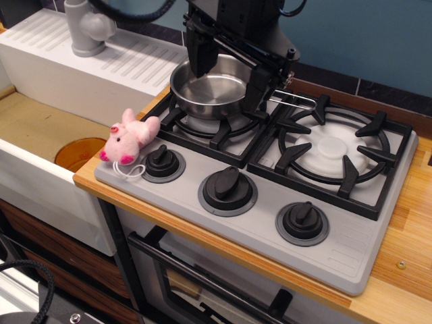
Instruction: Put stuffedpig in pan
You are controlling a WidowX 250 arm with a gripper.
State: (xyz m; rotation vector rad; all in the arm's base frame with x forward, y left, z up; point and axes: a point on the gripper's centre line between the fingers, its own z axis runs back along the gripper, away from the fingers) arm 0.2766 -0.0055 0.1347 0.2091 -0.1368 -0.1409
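Observation:
The stuffedpig (129,138) is a small pale-pink plush lying on the grey stove top at its front left corner, beside the left knob (163,163), with its white string loop trailing forward. The pan (210,93), shiny steel with a wire handle (297,101) pointing right, sits on the rear left burner and holds nothing. My gripper (229,73) hangs over the pan with its black fingers (200,54) wide apart, one near each side of the rim. It is open and holds nothing. The pig lies well to the front left of it.
The right burner (334,148) has black grates and a white cap. Two more knobs (227,190) (302,222) line the front of the stove. A sink (40,128) with an orange bowl (79,152) lies to the left, with a grey faucet (84,27) behind it.

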